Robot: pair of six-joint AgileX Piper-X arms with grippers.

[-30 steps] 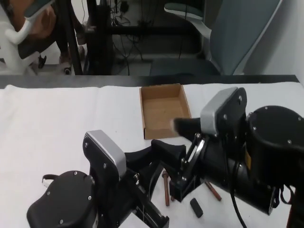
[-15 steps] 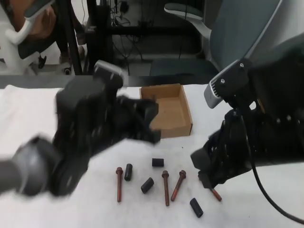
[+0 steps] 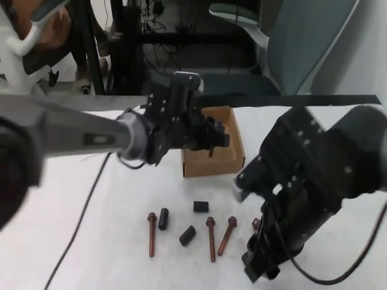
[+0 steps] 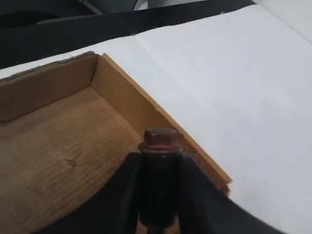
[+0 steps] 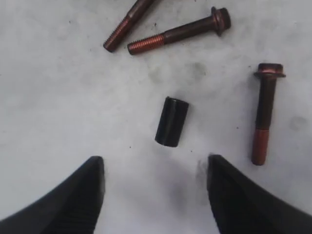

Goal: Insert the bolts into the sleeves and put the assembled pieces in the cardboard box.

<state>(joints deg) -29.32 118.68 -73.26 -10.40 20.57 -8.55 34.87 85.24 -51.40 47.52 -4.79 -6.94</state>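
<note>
My left gripper [image 4: 160, 187] is shut on a black sleeve with a copper bolt [image 4: 161, 139] through it, held over the cardboard box [image 4: 48, 92] near one of its corners. In the high view that gripper [image 3: 216, 138] is above the box [image 3: 208, 164]. My right gripper [image 5: 156, 161] is open, low over the white cloth, with a loose black sleeve [image 5: 171, 121] lying just ahead of its fingers. Three loose bolts [image 5: 180, 31] lie around that sleeve. In the high view the right gripper [image 3: 261, 269] is at the front right.
More copper bolts [image 3: 151, 232] and black sleeves [image 3: 187, 235] lie scattered on the white cloth [image 3: 72, 199] in front of the box. A chair and desk legs stand beyond the bench's far edge.
The left arm has swung from the front of the bench up and forward to the box. The right arm has dropped down toward the loose parts at the front right.
</note>
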